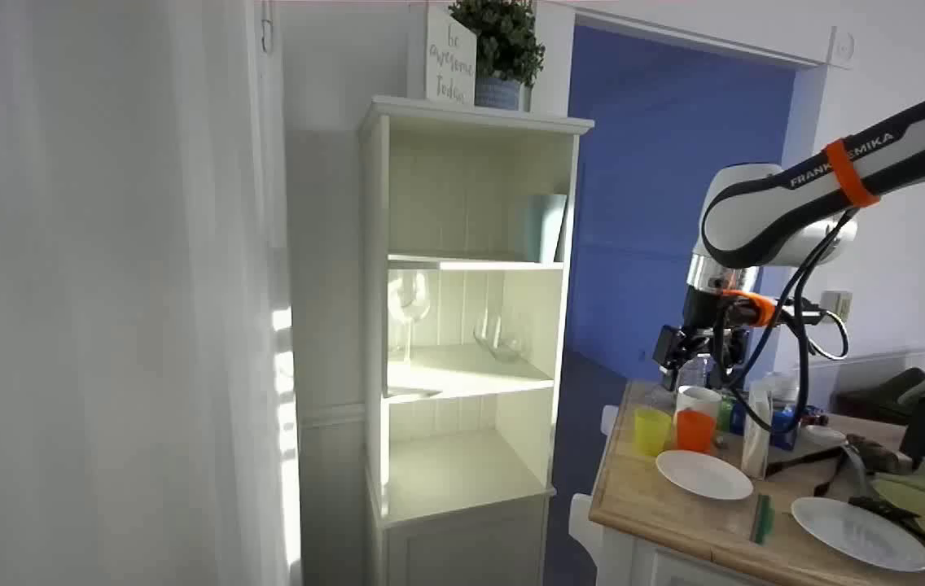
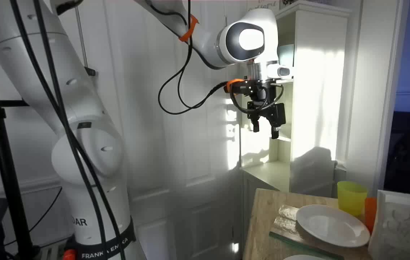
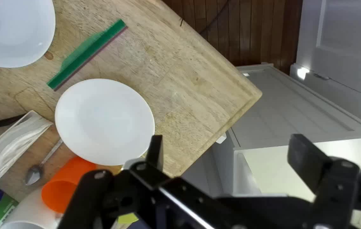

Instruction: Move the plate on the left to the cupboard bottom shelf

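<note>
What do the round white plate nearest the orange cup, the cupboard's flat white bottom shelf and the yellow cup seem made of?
Round white plate: possibly glazed ceramic, from its smooth, faintly shiny surface; hard plastic possible.
Flat white bottom shelf: likely painted wood or board; smooth, no grain showing.
Yellow cup: probably smooth plastic, looking translucent.

The plate (image 1: 704, 474) and the other plate (image 1: 861, 533) are plain white, the cupboard bottom shelf (image 1: 462, 474) cream, the tool (image 2: 265, 131) black. The tabletop (image 3: 193, 95) is tan with darker grain; a cup (image 2: 351, 202) is yellow, a second cup (image 3: 60, 192) orange, a strip (image 3: 86, 55) green edged purple.
</note>
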You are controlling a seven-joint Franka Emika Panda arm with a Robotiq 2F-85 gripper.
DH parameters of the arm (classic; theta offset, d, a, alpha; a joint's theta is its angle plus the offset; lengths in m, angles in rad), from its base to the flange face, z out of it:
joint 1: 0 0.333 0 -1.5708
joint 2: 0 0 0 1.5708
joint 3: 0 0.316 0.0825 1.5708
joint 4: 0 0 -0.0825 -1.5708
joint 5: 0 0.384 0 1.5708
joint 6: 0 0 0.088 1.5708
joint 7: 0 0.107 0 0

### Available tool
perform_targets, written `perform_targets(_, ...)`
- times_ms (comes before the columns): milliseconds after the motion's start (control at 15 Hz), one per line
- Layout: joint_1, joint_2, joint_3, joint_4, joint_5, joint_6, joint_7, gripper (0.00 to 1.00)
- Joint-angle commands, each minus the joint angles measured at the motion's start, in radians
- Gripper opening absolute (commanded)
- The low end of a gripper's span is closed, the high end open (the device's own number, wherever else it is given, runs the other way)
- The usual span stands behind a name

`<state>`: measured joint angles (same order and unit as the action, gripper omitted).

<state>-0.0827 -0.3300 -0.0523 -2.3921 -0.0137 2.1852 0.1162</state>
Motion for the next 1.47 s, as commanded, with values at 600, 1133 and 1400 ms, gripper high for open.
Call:
perform_targets(600,-0.002,0.0,0.001,0.002,0.001,-0.002,-0.001,1.0)
perform_targets(1133,-0.002,0.0,0.001,0.002,0.001,-0.002,-0.001,1.0)
perform_targets(1400,-0.087,0.082,0.162,0.044,-0.138,0.034,0.344,1.0)
